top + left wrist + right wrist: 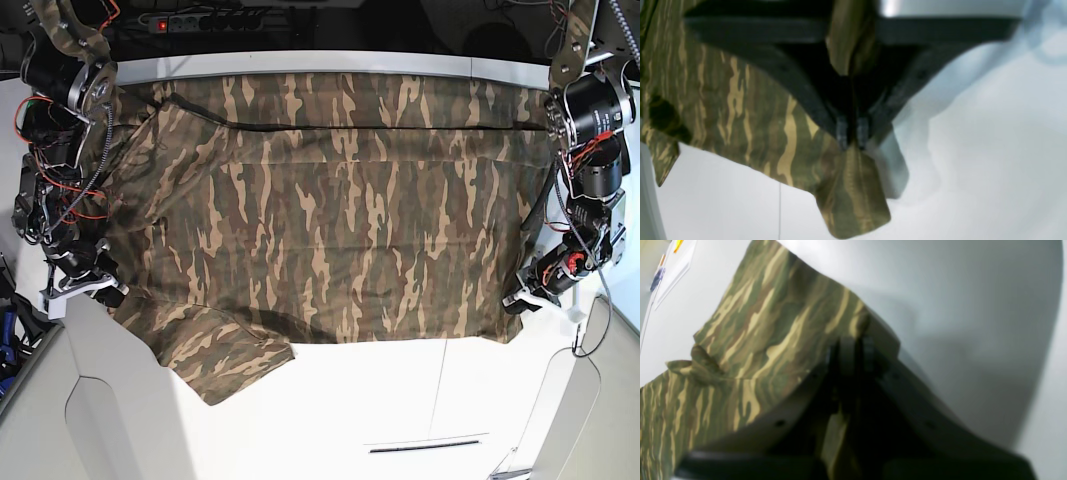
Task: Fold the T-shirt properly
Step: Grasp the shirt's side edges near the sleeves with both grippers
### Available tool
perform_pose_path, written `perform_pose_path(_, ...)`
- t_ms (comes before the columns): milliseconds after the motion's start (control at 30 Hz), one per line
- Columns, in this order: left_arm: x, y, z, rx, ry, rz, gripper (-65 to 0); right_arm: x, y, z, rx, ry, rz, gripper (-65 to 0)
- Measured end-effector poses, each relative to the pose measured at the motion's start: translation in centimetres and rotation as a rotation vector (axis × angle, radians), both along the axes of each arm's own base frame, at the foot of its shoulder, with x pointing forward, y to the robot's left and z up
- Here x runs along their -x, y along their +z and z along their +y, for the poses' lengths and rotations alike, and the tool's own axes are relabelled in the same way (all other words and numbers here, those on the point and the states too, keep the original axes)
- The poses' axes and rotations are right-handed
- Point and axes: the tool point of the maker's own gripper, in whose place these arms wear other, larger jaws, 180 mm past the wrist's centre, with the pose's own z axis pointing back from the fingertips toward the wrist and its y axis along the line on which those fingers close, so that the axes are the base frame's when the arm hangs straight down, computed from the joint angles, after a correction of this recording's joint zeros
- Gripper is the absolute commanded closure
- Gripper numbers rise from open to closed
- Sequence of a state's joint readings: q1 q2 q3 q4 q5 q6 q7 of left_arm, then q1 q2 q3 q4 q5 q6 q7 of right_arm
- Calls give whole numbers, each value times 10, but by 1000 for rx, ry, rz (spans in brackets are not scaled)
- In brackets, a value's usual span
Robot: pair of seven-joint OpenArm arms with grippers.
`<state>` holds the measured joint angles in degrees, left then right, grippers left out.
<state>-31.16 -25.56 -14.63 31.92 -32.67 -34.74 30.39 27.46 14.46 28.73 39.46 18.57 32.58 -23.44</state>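
Note:
The camouflage T-shirt [330, 220] is stretched wide between both arms, over the white table [400, 400]. My left gripper [518, 300] is at the shirt's near right corner. In the left wrist view it [851, 135] is shut on the cloth [740, 110], with a small flap [857, 196] hanging past the fingertips. My right gripper [100, 290] is at the shirt's near left edge. In the right wrist view it [853, 351] is shut on a fold of the shirt [766, 326]. One sleeve [225, 360] lies on the table at the near left.
The table's far edge [300, 62] runs behind the shirt. The arm bodies and wiring stand at the left [60, 150] and right [590, 130]. A table seam and slot [425, 447] show near the front.

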Motion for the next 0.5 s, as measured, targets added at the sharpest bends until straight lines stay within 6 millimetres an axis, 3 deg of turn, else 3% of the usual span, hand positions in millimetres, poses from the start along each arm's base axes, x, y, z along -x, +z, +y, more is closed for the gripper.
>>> perform_pose_path(267, -10, 17, -14, 12, -103, 4, 0, 5, -1, 4, -22, 28, 42, 0)
perform_pose_path(500, -7, 31, -22, -17, -195, 65, 0, 3, 29, -2, -40, 79, 31, 0)
